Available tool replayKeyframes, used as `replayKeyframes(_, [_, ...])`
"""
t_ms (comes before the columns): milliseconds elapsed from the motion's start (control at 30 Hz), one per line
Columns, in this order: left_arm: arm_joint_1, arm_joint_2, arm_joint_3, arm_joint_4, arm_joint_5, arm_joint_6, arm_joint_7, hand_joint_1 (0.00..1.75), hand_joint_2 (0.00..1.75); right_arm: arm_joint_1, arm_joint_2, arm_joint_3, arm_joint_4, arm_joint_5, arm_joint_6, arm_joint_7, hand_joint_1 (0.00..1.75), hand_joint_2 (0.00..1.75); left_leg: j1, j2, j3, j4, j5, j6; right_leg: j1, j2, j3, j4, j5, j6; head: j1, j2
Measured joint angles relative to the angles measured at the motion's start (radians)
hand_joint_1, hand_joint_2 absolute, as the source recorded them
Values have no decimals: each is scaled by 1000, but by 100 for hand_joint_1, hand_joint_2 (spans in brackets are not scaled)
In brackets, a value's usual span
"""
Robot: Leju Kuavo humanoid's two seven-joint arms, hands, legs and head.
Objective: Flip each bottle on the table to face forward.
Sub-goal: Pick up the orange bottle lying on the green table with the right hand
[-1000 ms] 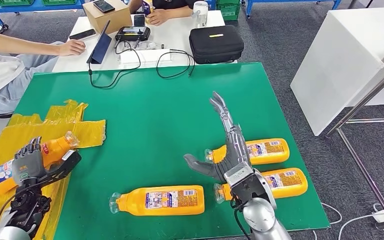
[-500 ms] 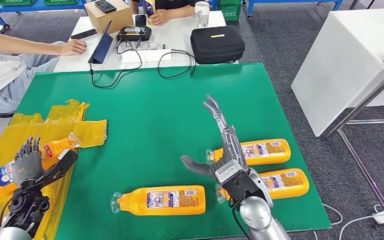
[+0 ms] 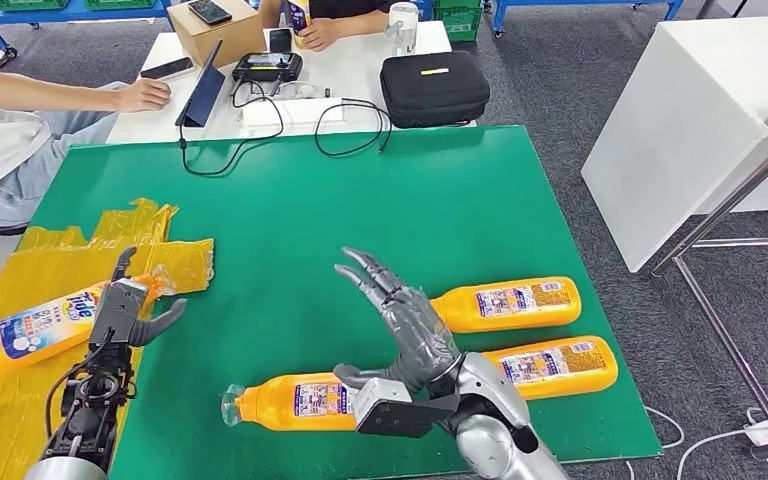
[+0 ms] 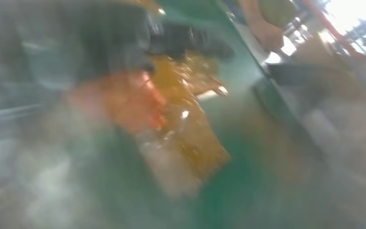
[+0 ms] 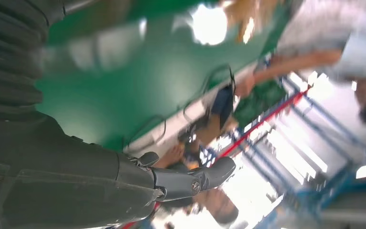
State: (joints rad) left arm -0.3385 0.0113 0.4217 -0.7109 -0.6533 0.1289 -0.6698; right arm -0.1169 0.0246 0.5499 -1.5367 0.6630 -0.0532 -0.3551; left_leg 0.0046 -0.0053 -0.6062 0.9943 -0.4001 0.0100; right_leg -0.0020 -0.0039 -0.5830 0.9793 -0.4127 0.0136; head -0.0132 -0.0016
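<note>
Here, fingers [image 3: 365,271] spread above bottle [image 3: 300,401].

Beyond the green table [image 3: 290,190]: black zipped case [image 3: 434,87], cardboard box [image 3: 213,30], tablet [image 3: 198,88], looping cables [image 3: 350,125], a person's forearm [image 3: 60,94] resting alongside.

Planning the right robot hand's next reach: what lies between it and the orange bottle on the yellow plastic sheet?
In the head view, bare green tabletop lies between the right robot hand and the orange bottle, apart from the left robot hand beside its neck.
</note>
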Motion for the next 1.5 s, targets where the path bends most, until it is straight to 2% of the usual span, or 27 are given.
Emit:
replayKeyframes(100, [31, -20, -55, -82, 25, 5, 16, 0, 175, -3, -20, 41, 27, 9, 30, -12, 0, 175, 0, 0, -3, 0, 0, 0, 0, 0, -2, 0, 0, 0, 0, 0])
replayKeyframes(233, [51, -30, -100, -126, 45, 19, 18, 0, 175, -12, -38, 85, 64, 18, 43, -13, 0, 175, 0, 0, -5, 0, 0, 0, 0, 0, -5, 0, 0, 0, 0, 0])
replayKeyframes(533, [60, -43, -146, -146, 86, 24, 6, 0, 175, -35, -60, 159, 142, 41, 81, -6, 0, 175, 0, 1, -9, 0, 0, 0, 1, 0, -9, 0, 0, 0, 0, 0])
replayKeyframes(700, [71, -59, -156, -171, 155, -10, -14, 0, 175, -49, -60, 205, 215, 66, 77, 23, 0, 175, 0, 1, -9, 0, 0, 0, 0, 0, -9, 0, 0, 0, 0, 0])
replayKeyframes(900, [94, -83, -159, -241, 253, -93, -28, 0, 175, -74, -42, 245, 300, 114, 71, 70, 0, 175, 0, 1, -9, 0, 0, 0, 0, 0, -9, 0, 0, 0, 0, 0])
replayKeyframes(1200, [101, -92, -162, -274, 278, -115, -25, 0, 175, -83, -29, 258, 336, 129, 64, 83, 0, 175, 0, 1, -9, 0, 0, 0, 0, 0, -9, 0, 0, 0, 0, 0])
replayKeyframes(1367, [166, -139, -200, -491, 354, -185, -11, 0, 175, -161, 66, 323, 540, 291, -38, 222, 0, 175, 1, 3, -8, 0, 0, 0, 1, 3, -9, 0, 0, 0, 0, 0])
replayKeyframes(1400, [178, -143, -204, -517, 358, -189, -8, 0, 175, -168, 77, 327, 560, 321, -55, 253, 3, 175, 1, 3, -8, 0, 0, 0, 1, 3, -9, 0, 0, 0, 0, 0])
replayKeyframes(1433, [190, -147, -208, -540, 361, -192, -5, 0, 175, -173, 88, 330, 578, 354, -73, 289, 22, 175, 1, 3, -7, 0, 0, 0, 1, 4, -9, 0, 0, 0, 0, 0])
replayKeyframes(1500, [217, -155, -216, -589, 365, -196, 4, 0, 175, -183, 113, 335, 616, 425, -107, 359, 96, 175, 1, 3, -7, 0, 0, 0, 1, 4, -8, 0, 0, 0, 0, 0])
